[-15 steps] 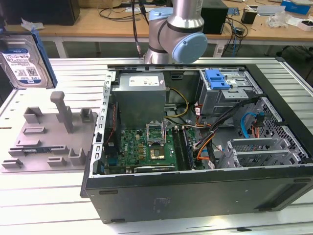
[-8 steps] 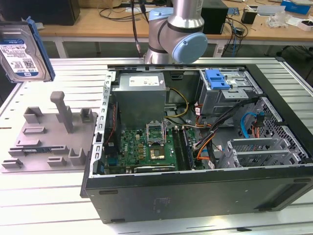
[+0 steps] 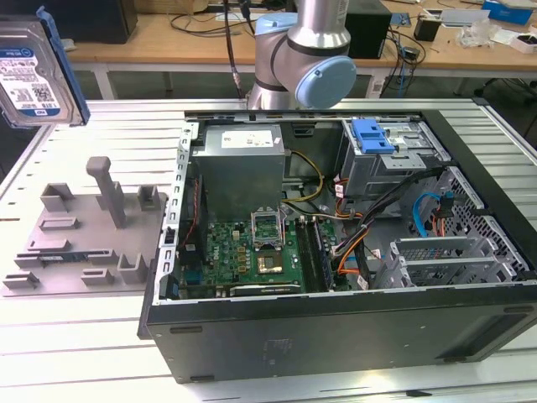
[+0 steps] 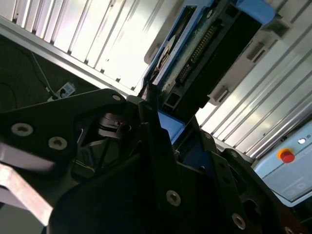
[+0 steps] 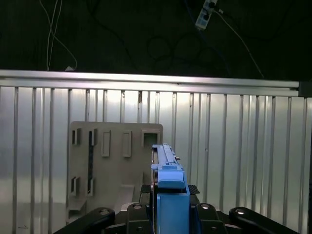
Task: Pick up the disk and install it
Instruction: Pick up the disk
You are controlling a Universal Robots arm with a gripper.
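Black gripper (image 5: 169, 192) clamps the silver metal disk in its blue plastic bracket (image 3: 29, 75), suspended clear near the slatted aluminium table's (image 3: 92, 126) edge, well apart from the open black computer case (image 3: 336, 336).

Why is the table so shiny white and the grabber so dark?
Second wrist view: light glares off the ribbed silver metal table, washing its slats white, while the black gripper holding the flat silver blue-framed disk shows dark against it. First wrist view: softer sheen on the table, dark beyond its edge.
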